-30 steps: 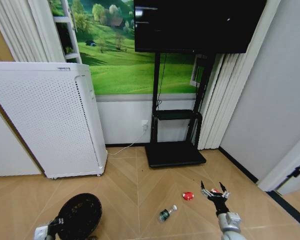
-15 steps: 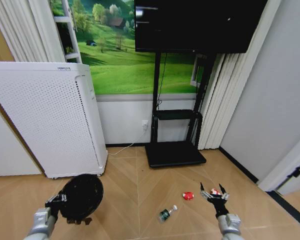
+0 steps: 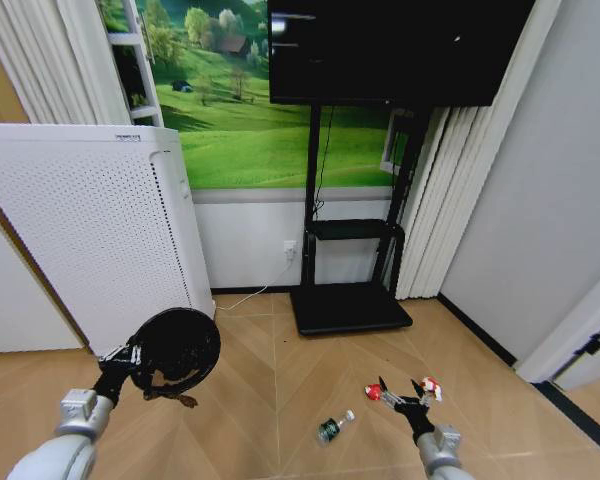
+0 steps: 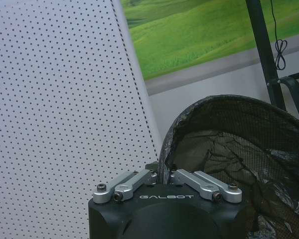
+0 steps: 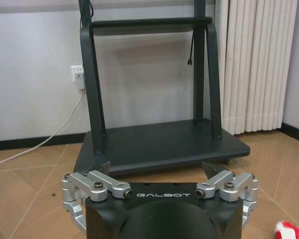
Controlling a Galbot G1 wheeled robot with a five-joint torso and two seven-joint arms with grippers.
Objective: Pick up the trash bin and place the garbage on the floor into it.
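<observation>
Raised since the earlier frames, the small round black mesh trash bin (image 3: 178, 349) hangs off the floor, its rim pinched by the left hand (image 3: 130, 357). Right hand (image 3: 400, 398), spread, hovers near the red scrap (image 3: 374, 392); collection seems imminent.

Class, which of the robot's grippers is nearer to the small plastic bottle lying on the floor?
The right. The right gripper hangs open just beyond the bottle, among the red scraps. The left gripper is across the floor, clamped on the trash bin rim.
</observation>
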